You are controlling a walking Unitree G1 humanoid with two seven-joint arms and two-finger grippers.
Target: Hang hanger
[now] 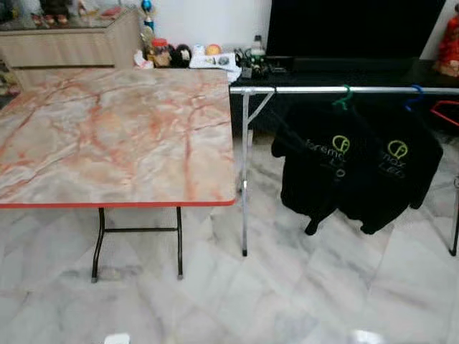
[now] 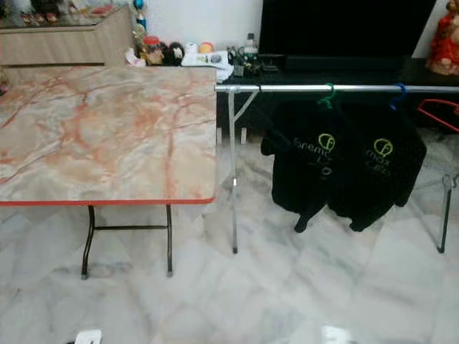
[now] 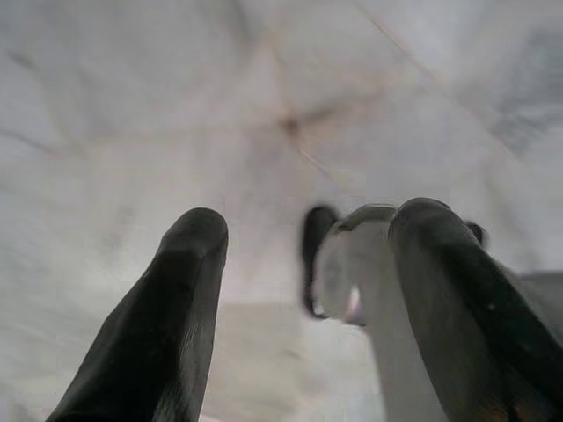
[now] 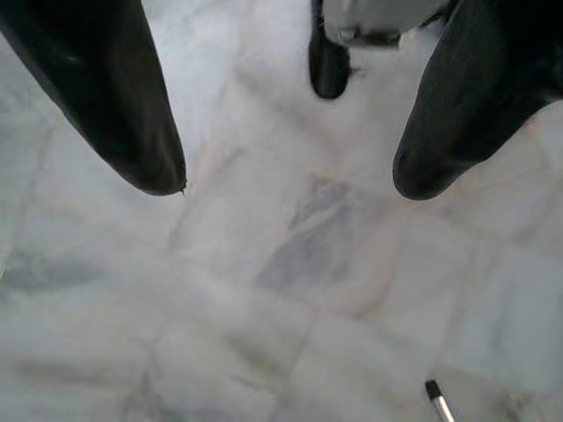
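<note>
A silver clothes rail (image 1: 308, 90) stands to the right of the table. Two black shirts hang on it, one (image 1: 319, 168) on a green hanger (image 1: 344, 99), the other (image 1: 394, 172) on a blue hanger (image 1: 414, 97). A bare red hanger (image 1: 446, 111) hangs at the rail's far right, cut off by the picture's edge. My left gripper (image 3: 308, 224) hangs open over the marble floor with nothing between its fingers. My right gripper (image 4: 290, 183) is open too, also above the floor and holding nothing.
A folding table (image 1: 107, 136) with a marble-pattern top and red edge stands at the left. Behind are a dark TV (image 1: 351, 29) on a low black cabinet, small clutter (image 1: 208, 56) and a wooden sideboard (image 1: 64, 43). Pale marble floor (image 1: 287, 301) lies in front.
</note>
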